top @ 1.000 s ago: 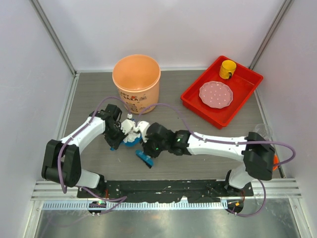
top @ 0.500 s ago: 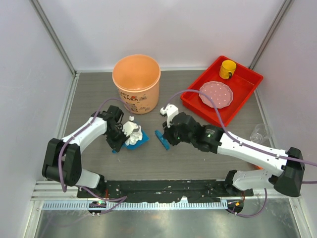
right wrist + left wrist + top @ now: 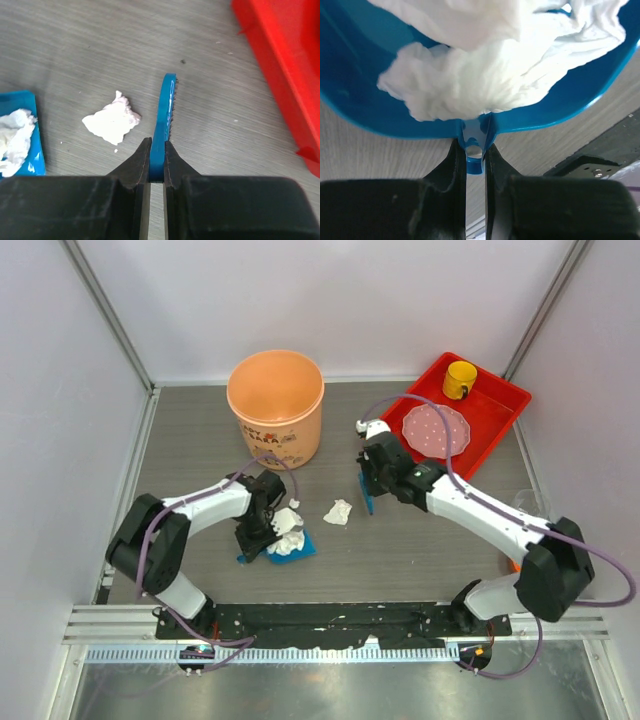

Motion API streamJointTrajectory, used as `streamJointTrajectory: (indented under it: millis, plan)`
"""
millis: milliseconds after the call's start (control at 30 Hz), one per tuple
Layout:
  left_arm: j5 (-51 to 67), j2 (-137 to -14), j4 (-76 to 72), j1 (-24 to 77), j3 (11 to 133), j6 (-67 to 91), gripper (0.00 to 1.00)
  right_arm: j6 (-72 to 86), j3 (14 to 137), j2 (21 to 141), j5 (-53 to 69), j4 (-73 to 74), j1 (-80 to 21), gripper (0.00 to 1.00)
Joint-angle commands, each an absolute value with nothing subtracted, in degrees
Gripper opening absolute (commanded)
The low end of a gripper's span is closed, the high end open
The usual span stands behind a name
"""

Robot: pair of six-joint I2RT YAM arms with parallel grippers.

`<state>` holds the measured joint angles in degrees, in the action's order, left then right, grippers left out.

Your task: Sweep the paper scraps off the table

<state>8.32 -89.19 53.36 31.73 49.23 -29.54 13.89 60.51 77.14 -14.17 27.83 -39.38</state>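
Note:
My left gripper (image 3: 252, 537) is shut on the handle of the blue dustpan (image 3: 292, 546), which rests on the table (image 3: 420, 540) with several white paper scraps (image 3: 288, 530) piled in it; the left wrist view shows the pan (image 3: 365, 110) full of scraps (image 3: 480, 75). My right gripper (image 3: 366, 483) is shut on a small blue brush (image 3: 366, 494), held up clear of the table. One loose paper scrap (image 3: 338, 511) lies between brush and dustpan; in the right wrist view the scrap (image 3: 112, 121) lies just left of the brush (image 3: 165, 120).
An orange bucket (image 3: 276, 405) stands at the back left. A red tray (image 3: 448, 425) with a pink plate (image 3: 436, 430) and a yellow cup (image 3: 460, 379) sits at the back right. A clear plastic cup (image 3: 530, 506) stands by the right wall.
My right gripper swung the brush away from the dustpan toward the back right, near the red tray. My left gripper pulled the dustpan nearer and rightward. One scrap now lies loose between them.

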Motion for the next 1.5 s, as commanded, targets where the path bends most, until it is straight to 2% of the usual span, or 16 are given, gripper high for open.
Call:
streamJointTrajectory:
  millis: [0, 267, 433, 567, 700, 900, 1067, 1333, 1467]
  plan:
    - [2.2, -93.7, 51.6, 34.2, 53.6, -25.8, 0.00, 13.4, 62.1, 83.3, -7.4, 21.4, -39.7, 0.01]
    - [-2.0, -98.7, 51.9, 36.7, 57.7, -24.9, 0.00, 18.7, 61.8, 86.2, 4.4, 16.1, -43.9, 0.01]
    - [-1.3, -100.1, 52.3, 36.7, 59.0, -25.0, 0.00, 29.1, 59.6, 84.3, 10.3, 7.5, -46.4, 0.01]
    - [-1.1, -99.9, 53.3, 36.7, 60.0, -25.8, 0.00, 30.3, 60.4, 81.5, 6.1, 6.1, -48.0, 0.01]
    - [-3.3, -96.3, 56.3, 36.2, 60.7, -26.9, 0.00, 27.6, 63.0, 81.6, -2.4, 13.5, -48.0, 0.01]
    - [-4.5, -89.3, 65.1, 36.0, 60.3, -28.7, 0.00, 24.1, 63.9, 80.3, -7.9, 18.1, -48.1, 0.01]
    - [-5.9, -86.3, 65.9, 35.7, 56.1, -29.8, 0.00, 21.7, 65.6, 79.5, -10.9, 20.0, -48.0, 0.01]
    - [-6.7, -87.3, 64.4, 31.5, 54.2, -31.5, 0.00, 17.1, 67.7, 83.1, -16.4, 21.4, -48.1, 0.01]
    - [-7.6, -90.5, 62.4, 31.3, 54.4, -31.1, 0.00, 17.0, 68.3, 87.0, -15.4, 21.7, -48.0, 0.01]
